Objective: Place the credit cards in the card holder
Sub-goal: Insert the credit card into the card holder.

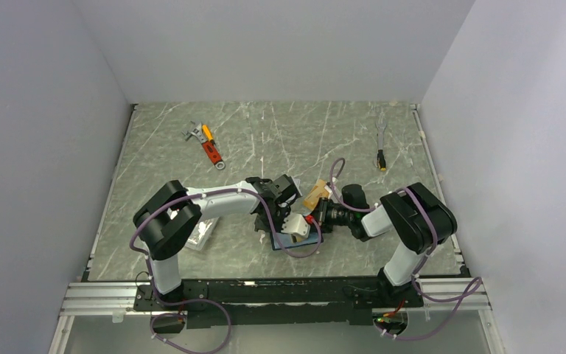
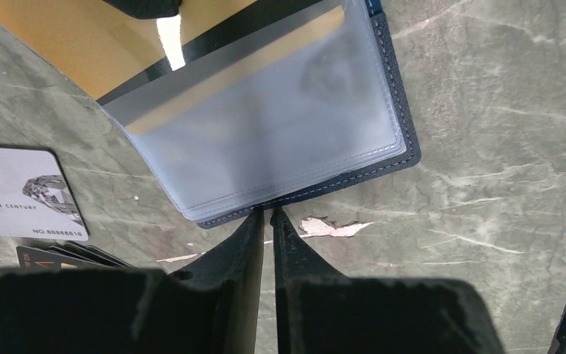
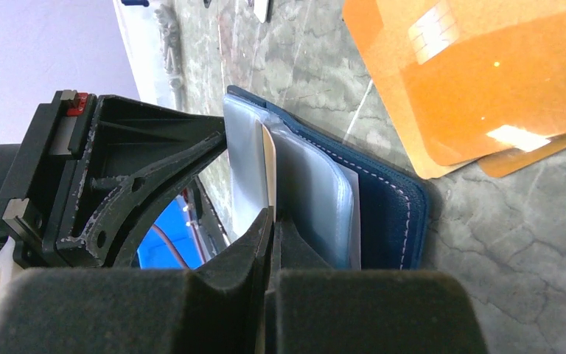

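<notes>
Near the table's [image 1: 191, 169] front edge, the right gripper [image 3: 269, 215] — clamped on a card [image 3: 268, 162] — points it edgewise into the holder [image 3: 390, 214] straight ahead; left gripper [image 2: 266, 217] nearly closed at its rim, grip unclear.

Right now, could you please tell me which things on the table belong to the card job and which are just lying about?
For the job: navy leather-look folding card holder; orange-gold card with a black stripe; silver-white card; black card.
Lying about: orange-handled adjustable wrench; slim silver tool with a yellow-and-black end; small clear plastic box.
</notes>
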`<state>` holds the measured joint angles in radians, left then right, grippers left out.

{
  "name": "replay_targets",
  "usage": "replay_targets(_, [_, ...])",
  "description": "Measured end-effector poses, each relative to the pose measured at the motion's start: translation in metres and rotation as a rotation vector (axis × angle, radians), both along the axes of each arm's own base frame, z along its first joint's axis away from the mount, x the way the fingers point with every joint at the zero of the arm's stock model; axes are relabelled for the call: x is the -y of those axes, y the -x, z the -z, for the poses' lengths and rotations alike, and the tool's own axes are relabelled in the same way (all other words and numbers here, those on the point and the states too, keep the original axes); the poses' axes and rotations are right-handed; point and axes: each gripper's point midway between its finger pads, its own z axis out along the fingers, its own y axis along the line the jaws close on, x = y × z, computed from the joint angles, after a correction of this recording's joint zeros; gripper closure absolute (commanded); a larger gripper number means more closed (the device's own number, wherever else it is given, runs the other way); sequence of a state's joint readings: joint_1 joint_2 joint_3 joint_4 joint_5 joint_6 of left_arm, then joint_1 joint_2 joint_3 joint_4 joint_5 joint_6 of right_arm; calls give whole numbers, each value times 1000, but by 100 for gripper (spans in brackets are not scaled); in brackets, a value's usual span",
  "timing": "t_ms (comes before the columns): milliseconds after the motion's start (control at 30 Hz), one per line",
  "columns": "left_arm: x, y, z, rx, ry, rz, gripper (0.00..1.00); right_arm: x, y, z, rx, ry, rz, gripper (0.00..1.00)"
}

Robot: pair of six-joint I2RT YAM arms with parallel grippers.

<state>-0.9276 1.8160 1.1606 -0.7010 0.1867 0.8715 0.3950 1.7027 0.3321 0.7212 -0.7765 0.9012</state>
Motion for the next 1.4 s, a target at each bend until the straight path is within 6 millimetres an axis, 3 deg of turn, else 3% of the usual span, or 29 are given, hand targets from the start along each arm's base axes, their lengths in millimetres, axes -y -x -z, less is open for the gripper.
replay_targets(500, [1, 2, 0, 0, -1, 7, 86, -7, 3, 0, 7, 8, 2, 99])
replay_targets(633, [1, 2, 0, 0, -1, 8, 87, -3, 3, 0, 2, 59, 27, 78])
replay_targets(700, [2, 2, 0, -2, 1, 9, 88, 4, 3, 1, 6, 116, 47, 51])
replay_targets(767, [2, 2, 0, -5, 6, 8, 89, 8, 4, -4, 8, 145, 61, 41])
replay_targets(833, [2, 1, 0, -18, 18, 1, 89, 9, 0, -15, 51, 164, 62, 41])
replay_targets(1100, [2, 0, -1, -48, 45, -15, 90, 24, 0, -14, 64, 282, 91, 41])
replay_targets(1400, [9, 7, -6, -70, 110, -26, 90, 14, 3, -12, 91, 375, 77, 38])
